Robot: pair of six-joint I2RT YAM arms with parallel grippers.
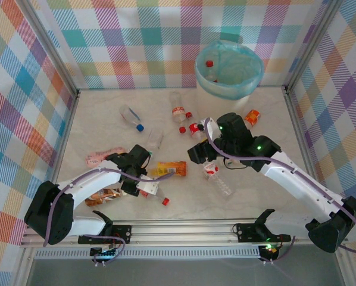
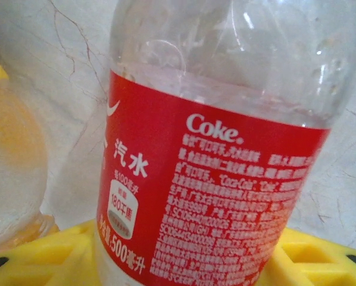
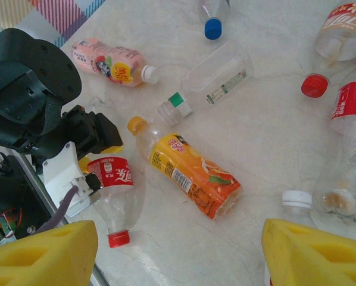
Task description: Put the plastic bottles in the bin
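Crowding left fingers [image 2: 41, 265], Coke bottle [image 2: 214, 179] hides whether gripped; right fingers [image 3: 41, 256] apart, empty.

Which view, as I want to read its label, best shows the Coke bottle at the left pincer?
Left wrist: the Coke bottle is close up, its red label print sharp. The right wrist view shows the bottle whole, red cap included, label small. The top view shows it tiny, label unreadable.

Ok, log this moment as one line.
left gripper: astride red-label Coke bottle, grip unconfirmed | right gripper: open, empty | bin: bottles inside, more on table
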